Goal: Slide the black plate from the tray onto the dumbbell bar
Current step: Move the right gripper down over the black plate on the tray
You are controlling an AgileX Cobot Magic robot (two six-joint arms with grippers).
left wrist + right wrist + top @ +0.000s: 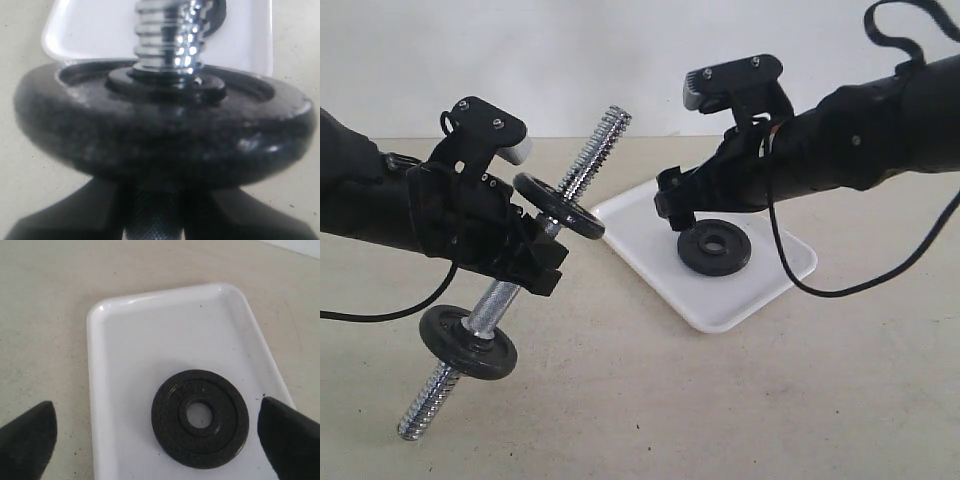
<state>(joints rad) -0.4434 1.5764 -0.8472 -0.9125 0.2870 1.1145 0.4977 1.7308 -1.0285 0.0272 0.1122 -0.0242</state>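
The black plate (713, 247) lies flat on the white tray (760, 285), its centre hole facing up. My right gripper (675, 208) hovers well above the tray and the plate, apart from both. In the right wrist view the plate (200, 417) sits between the two fingers (27, 440), which are spread wide apart with nothing touching them. My left gripper (535, 255) is shut on the dumbbell bar (590, 160), holding it tilted, threaded end up toward the tray. In the left wrist view the knurled grip (152, 222) runs between the jaws.
Two black discs sit on the bar, one above my left gripper (558, 205) and one below it (468, 342). The upper disc (160, 135) fills the left wrist view. A black cable (880, 275) loops over the tan table right of the tray.
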